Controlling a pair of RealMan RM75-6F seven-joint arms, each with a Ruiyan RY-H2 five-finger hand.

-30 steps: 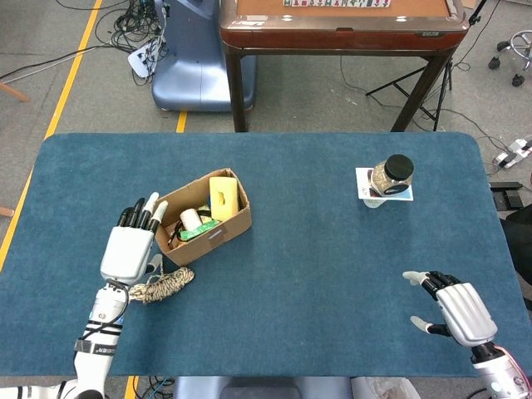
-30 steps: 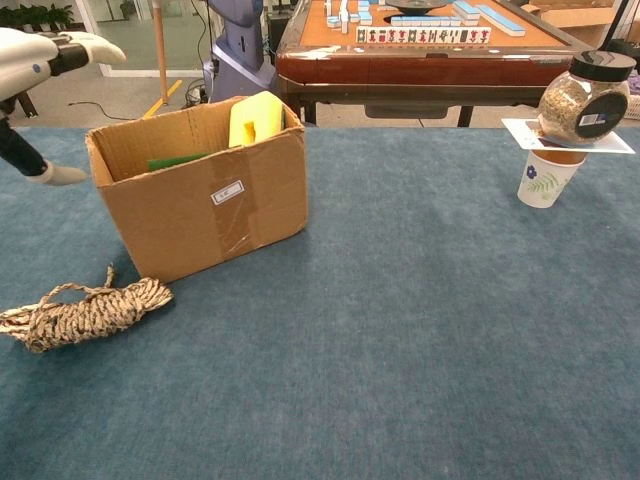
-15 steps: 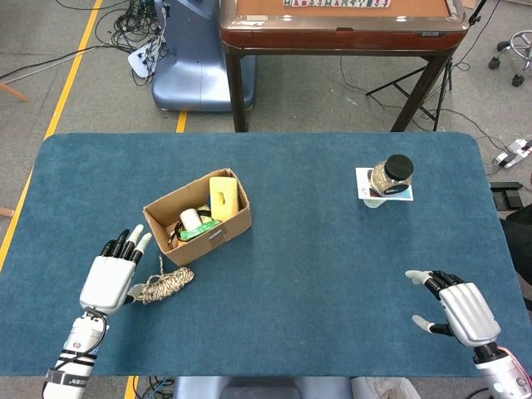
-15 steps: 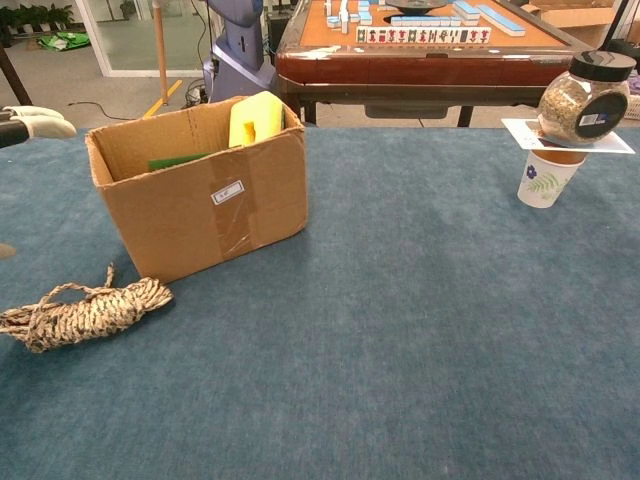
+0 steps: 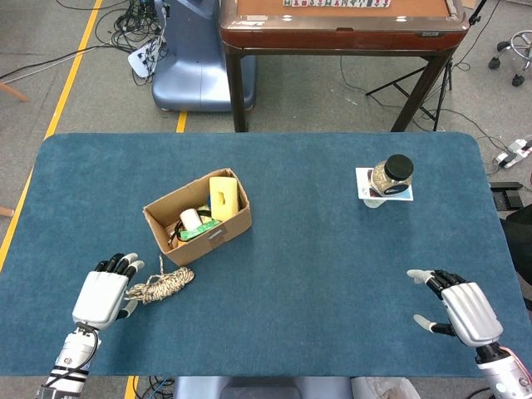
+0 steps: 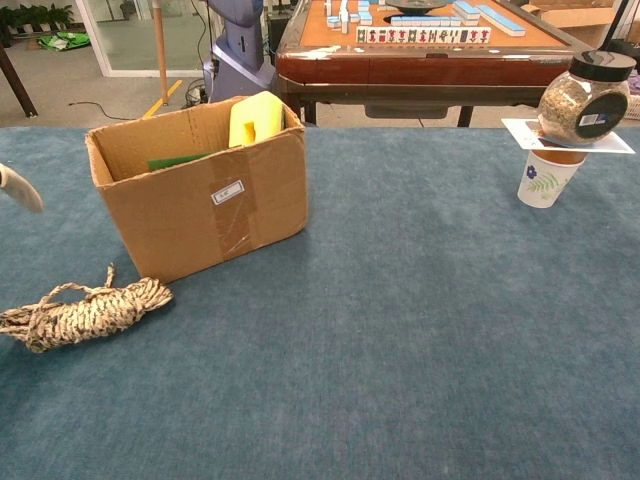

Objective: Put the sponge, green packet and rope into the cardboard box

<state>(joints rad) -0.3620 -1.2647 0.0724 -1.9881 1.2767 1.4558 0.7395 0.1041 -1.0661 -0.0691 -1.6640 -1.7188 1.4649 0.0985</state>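
The cardboard box (image 5: 218,233) (image 6: 200,210) stands on the left half of the blue table. A yellow sponge (image 5: 222,197) (image 6: 254,116) stands on end inside it, and a green packet (image 5: 199,229) (image 6: 176,160) lies in it beside a white roll (image 5: 191,219). The coiled rope (image 5: 164,283) (image 6: 85,313) lies on the cloth in front of the box. My left hand (image 5: 104,293) hovers just left of the rope, holding nothing, with its fingertips (image 5: 123,264) close to the coil. My right hand (image 5: 459,306) is open near the front right edge.
A jar with a black lid (image 5: 392,175) (image 6: 583,96) sits on a card atop a paper cup (image 6: 547,176) at the back right. Beyond the table stand a wooden mahjong table (image 5: 341,25) and a blue robot base (image 5: 189,58).
My left hand has pulled back from beside the box toward the front left and dropped lower, ending next to the rope. The right hand has barely moved.
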